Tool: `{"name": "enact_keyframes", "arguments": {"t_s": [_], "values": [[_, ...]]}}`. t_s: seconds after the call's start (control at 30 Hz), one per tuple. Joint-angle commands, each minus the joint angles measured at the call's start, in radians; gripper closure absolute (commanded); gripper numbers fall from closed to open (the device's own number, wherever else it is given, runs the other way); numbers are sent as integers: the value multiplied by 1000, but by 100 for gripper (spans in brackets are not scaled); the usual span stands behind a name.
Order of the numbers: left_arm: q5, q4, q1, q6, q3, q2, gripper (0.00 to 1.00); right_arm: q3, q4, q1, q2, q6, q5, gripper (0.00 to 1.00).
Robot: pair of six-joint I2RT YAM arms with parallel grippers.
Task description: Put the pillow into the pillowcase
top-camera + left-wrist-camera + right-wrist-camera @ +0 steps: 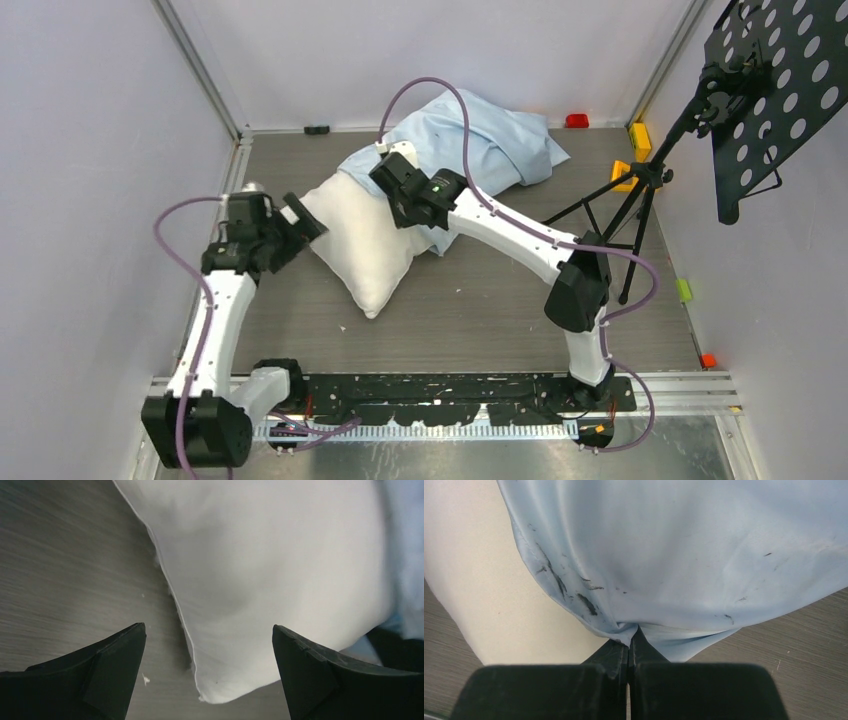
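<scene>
1. Nearest me, at the bottom of the top view, both arms rise from a black mounting rail (450, 385) along the near edge of the grey wood-grain table (480, 310).
2. The left gripper (300, 228) sits at centre left with its jaws spread wide and holding nothing. In its wrist view a corner of the pillow (275, 570) pokes in between the two black fingers (115, 660). I cannot tell whether either finger touches it.
3. The pillow lies flat on the table, left of centre. It runs diagonally, with one corner pointing toward the bases and its far end inside the pillowcase (500, 145).
4. The right gripper (388, 178) reaches in from the right, above the pillow's far end. Its jaws are pressed together on a bunched fold of the pillowcase's hem, which the wrist view shows clearly. That blue cloth, streaked with dark smudges, drapes over the pillow's edge there.
5. The rest of the pillowcase lies rumpled in the upper centre.
6. Further back, a small red block (577, 121) and a yellow block (640, 138) sit by the rear wall. At upper right a black tripod stand (640, 190) carries a perforated panel (780, 90).
</scene>
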Motion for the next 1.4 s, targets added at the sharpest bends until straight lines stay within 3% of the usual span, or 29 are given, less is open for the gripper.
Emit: {"name": "enact_keyframes", "arguments": {"t_s": [0.0,0.07,0.13,0.17,0.2,0.23,0.3,0.37,0.57,0.67,0.73,0.77,0.93,1.13,1.37], "values": [[13,86,-218,-115,-110,88,0,96,12,5,29,35,-32,100],[7,235,-317,-210,-134,166,2,157,-15,10,57,58,-65,100],[11,363,-360,-298,-121,293,16,212,-31,37,76,75,-101,100],[24,439,-366,-326,-103,342,29,234,-32,65,78,76,-110,100],[38,484,-373,-353,-81,386,56,250,-34,102,78,75,-114,100],[47,521,-377,-376,-58,417,73,261,-34,124,75,75,-118,100],[51,550,-381,-403,-9,457,93,247,-26,139,57,76,-131,100],[40,552,-381,-414,4,455,100,188,-6,125,20,73,-110,100],[-5,512,-375,-395,-54,360,100,71,26,50,-43,36,-92,100],[-2,474,-373,-364,-63,336,99,145,-29,49,-13,-19,-31,89],[-3,424,-372,-338,-57,322,93,205,-59,50,5,-49,-1,73],[-10,395,-371,-321,-53,310,85,227,-68,52,10,-63,15,64],[-44,253,-361,-237,-31,226,60,295,-77,58,22,-162,88,46],[-80,95,-325,-179,-25,119,43,393,-74,60,117,-302,145,36],[-26,-17,-152,-91,-44,17,41,441,-78,72,254,-351,142,29]]}}
